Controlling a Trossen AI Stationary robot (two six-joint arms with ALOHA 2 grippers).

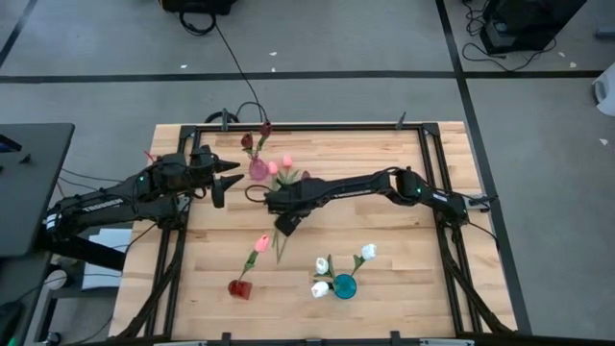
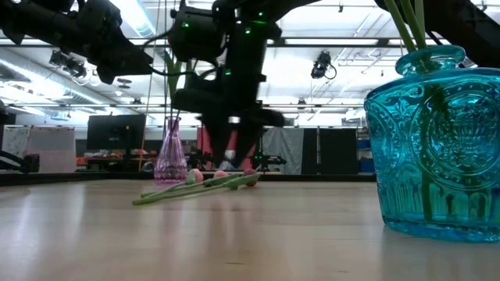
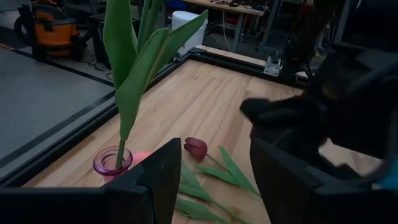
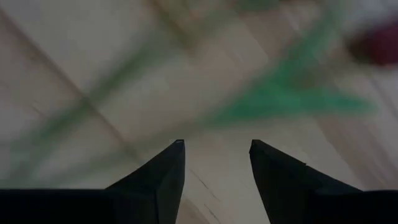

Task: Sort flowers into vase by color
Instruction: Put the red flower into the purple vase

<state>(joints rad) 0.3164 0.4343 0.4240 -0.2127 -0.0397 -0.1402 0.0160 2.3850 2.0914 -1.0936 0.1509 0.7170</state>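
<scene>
Right gripper (image 1: pixel 284 223) over table middle, fingers apart, pointing down at loose tulips (image 2: pixel 195 186) lying flat beside pink vase (image 1: pixel 258 169), likely lined up for next pick; nothing held; left gripper (image 1: pixel 223 179) waits open just beside pink vase; teal vase (image 1: pixel 344 285) holds white tulips (image 1: pixel 366 253); red vase (image 1: pixel 239 287) holds one pink tulip (image 1: pixel 262 242); right wrist view blurred, stems hard to separate; low view cuts off teal vase.

right wrist view all blur, green stems (image 4: pixel 280 99) and maroon bud (image 4: pixel 379 43) smeared; low view: teal vase (image 2: pixel 437 148) cut by edge, right tool (image 2: pixel 234 148) hides flowers behind.
</scene>
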